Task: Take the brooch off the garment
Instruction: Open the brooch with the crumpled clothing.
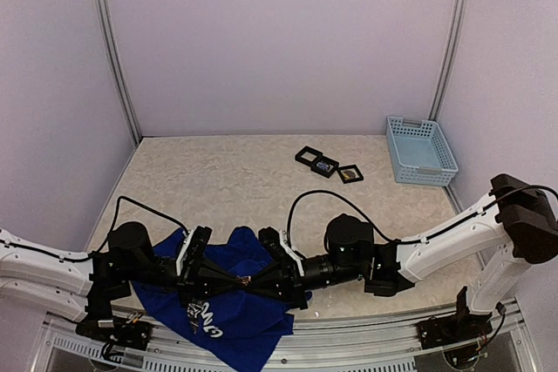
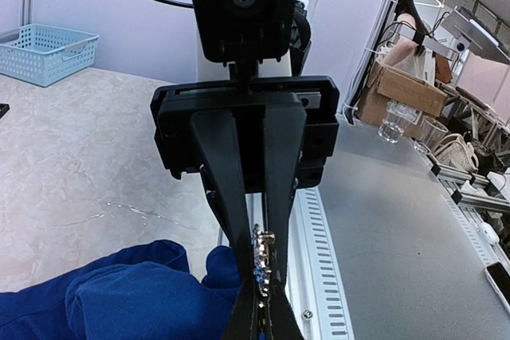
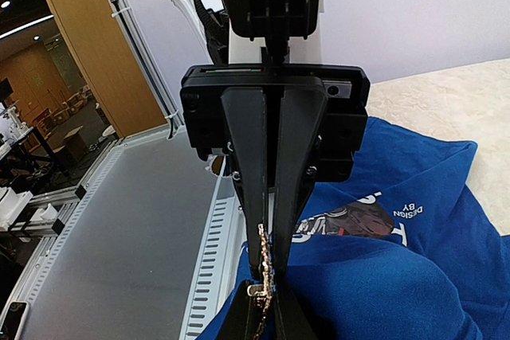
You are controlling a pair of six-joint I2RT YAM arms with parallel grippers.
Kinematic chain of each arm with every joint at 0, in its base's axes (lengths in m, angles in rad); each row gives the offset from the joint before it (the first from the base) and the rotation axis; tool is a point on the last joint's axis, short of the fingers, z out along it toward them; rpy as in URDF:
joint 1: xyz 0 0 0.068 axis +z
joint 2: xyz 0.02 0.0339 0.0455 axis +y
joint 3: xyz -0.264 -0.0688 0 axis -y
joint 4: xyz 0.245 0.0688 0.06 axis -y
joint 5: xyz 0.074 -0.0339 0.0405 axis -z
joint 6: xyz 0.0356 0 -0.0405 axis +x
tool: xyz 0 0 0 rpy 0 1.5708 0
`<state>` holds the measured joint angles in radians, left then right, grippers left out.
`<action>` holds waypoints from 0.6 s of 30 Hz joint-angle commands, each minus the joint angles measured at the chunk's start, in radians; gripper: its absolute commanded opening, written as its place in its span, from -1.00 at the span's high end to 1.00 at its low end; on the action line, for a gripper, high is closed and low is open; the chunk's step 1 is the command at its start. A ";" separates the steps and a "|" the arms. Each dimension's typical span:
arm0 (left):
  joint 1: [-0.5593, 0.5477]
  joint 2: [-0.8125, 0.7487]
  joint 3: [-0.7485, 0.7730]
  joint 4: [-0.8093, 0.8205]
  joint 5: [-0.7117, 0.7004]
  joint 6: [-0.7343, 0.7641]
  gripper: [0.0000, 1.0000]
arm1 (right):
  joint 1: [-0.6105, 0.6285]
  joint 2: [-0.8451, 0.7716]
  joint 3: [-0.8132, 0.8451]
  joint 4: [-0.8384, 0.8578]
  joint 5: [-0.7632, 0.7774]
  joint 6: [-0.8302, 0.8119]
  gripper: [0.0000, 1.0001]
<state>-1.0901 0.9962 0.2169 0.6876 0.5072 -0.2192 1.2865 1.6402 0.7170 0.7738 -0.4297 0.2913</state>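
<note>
1. Brooch (image 2: 261, 254): caught between both sets of jaws, which meet tip to tip, with the blue T-shirt (image 3: 382, 276) bunched just beneath.
2. Left gripper (image 1: 234, 281) clenched on the brooch; right gripper (image 1: 258, 281) pinching it from opposite.
3. I judge unfastening is under way. Next, I pull it free without snagging cloth.

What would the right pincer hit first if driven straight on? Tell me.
The brooch, at the right pincer's tips. Directly beyond it is the left pincer, pointing back tip to tip. Nothing else seems to lie between.

A gold, blue-stoned brooch (image 3: 264, 267) showed against the royal-blue, white-lettered garment (image 1: 231, 311); beyond the garment lay black frames (image 1: 327, 165) and a pale-blue basket (image 1: 420, 151) on the beige marbled surface (image 1: 218, 180).
</note>
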 commanded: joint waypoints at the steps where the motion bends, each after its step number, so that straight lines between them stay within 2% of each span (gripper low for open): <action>1: -0.020 0.019 0.012 0.011 -0.033 0.002 1.00 | 0.011 0.038 0.032 -0.026 0.056 0.002 1.00; 10: -0.043 0.036 0.038 -0.026 -0.018 0.034 1.00 | 0.012 0.048 0.070 -0.107 0.090 0.011 1.00; 18: -0.072 0.130 0.104 -0.082 0.034 0.071 1.00 | 0.012 0.031 0.103 -0.211 0.103 -0.030 1.00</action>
<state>-1.1244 1.0702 0.2333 0.5938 0.4660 -0.1516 1.2892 1.6558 0.7498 0.5842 -0.4053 0.3107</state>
